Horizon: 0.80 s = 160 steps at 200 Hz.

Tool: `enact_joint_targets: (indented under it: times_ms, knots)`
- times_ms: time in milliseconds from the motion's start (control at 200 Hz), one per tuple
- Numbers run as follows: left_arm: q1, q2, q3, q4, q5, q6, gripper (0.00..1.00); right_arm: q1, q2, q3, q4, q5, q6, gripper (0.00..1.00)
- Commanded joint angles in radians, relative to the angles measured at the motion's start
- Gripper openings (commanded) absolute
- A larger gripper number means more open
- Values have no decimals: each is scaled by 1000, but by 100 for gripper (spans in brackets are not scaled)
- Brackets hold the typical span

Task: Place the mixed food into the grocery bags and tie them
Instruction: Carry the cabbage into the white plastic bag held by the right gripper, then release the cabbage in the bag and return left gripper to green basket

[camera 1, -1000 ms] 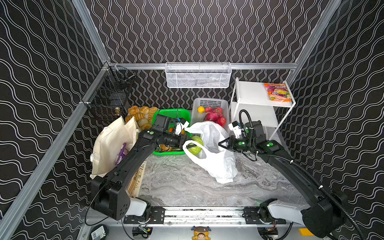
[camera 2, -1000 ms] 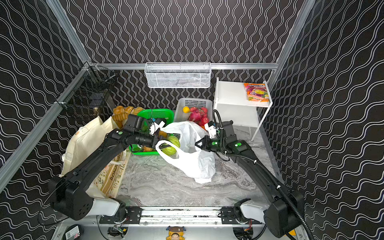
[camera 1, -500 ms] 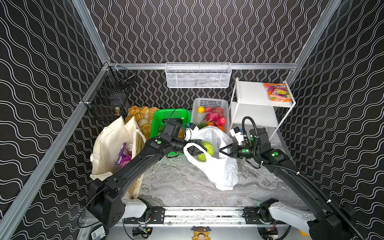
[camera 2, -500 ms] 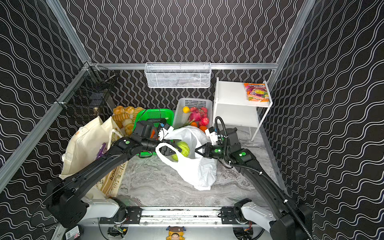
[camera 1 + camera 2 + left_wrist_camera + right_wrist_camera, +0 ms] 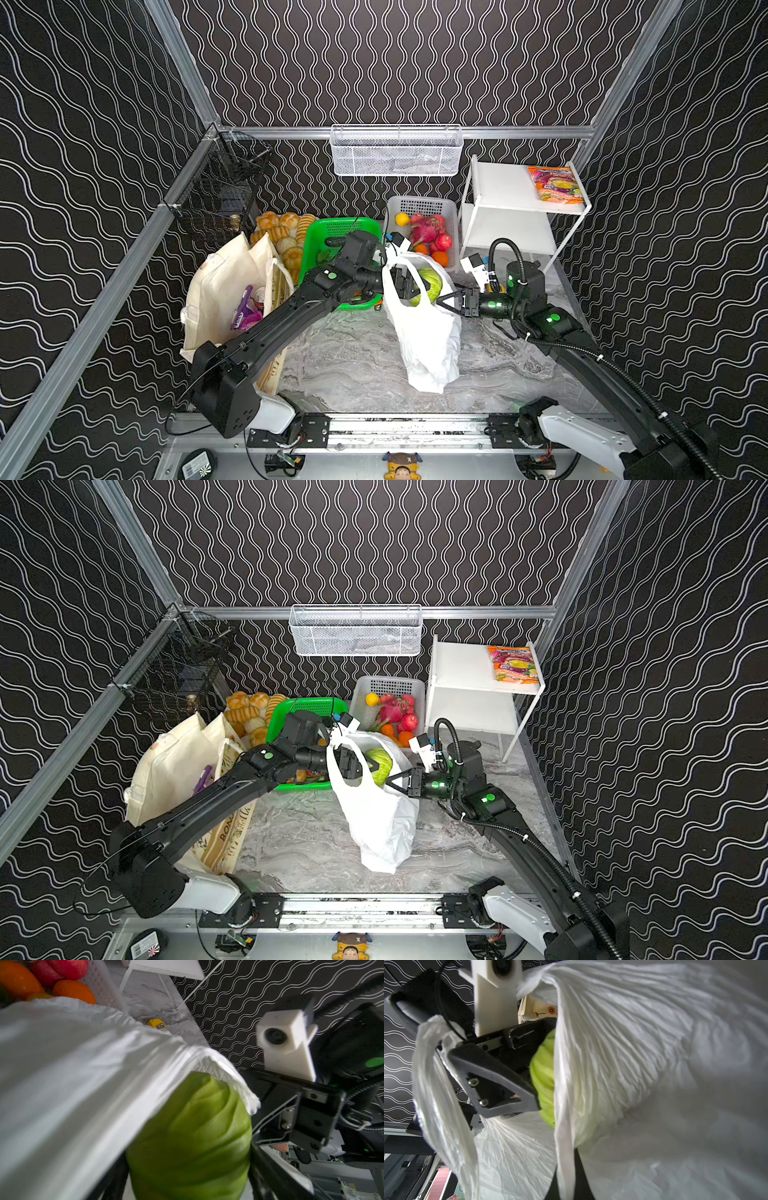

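Note:
The white plastic bag (image 5: 428, 345) (image 5: 382, 829) hangs upright at mid-table with its mouth held open. My right gripper (image 5: 442, 300) (image 5: 390, 782) (image 5: 566, 1184) is shut on the bag's right handle strip. My left gripper (image 5: 409, 286) (image 5: 365, 766) (image 5: 187, 1178) reaches through the left handle loop into the bag's mouth. The green cabbage (image 5: 430, 282) (image 5: 380, 764) (image 5: 193, 1126) (image 5: 544, 1076) sits between its fingers, touching both. The cream canvas tote (image 5: 220, 291) (image 5: 170, 766) stands at the left. In it are a purple packet (image 5: 245, 316) and a red can (image 5: 259, 295).
Behind the bag stand a green basket (image 5: 328, 237) and a white basket (image 5: 428, 205) of fruit, with bread rolls (image 5: 278, 232) to their left. A white shelf (image 5: 507, 187) at the back right bears a colourful packet (image 5: 555, 185). A wire basket (image 5: 395, 151) hangs on the back wall.
My left gripper has carried the cabbage rightward from over the green basket into the bag's mouth. My right gripper has kept hold of the handle, and the bag hangs taller.

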Motion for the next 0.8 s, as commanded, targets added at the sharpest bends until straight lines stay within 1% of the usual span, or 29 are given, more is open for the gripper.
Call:
enact_joint_targets:
  times_ms: [0,70,85,110,285,436,506,661,741,796]
  knots:
    - [-2,-7,9,-46,-41,54,90,1,-17,-1,43,20,-5,0]
    - [-2,-14,8,-43,-62,57,94,0,-29,-11,60,30,0,0]
    - [-1,-17,9,-43,-65,58,97,0,-31,-13,64,30,3,0]
    - [-2,-17,10,-42,-69,58,99,0,-33,-16,73,25,7,0]
    - [-1,-38,8,-21,-64,62,99,0,-36,-23,64,28,2,0]
    - [-1,-70,-13,7,-81,68,99,0,-60,-48,68,93,6,0]
    - [-1,-94,-26,16,-100,71,99,0,-71,-59,51,152,4,0]
    - [-1,-159,-61,39,-109,89,99,-1,-80,-56,-77,361,-29,0]
    - [-2,-197,-81,39,-108,114,98,-1,-83,-62,-119,430,-35,0]
    - [-1,-227,-94,38,-108,131,98,-1,-87,-63,-128,450,-37,0]
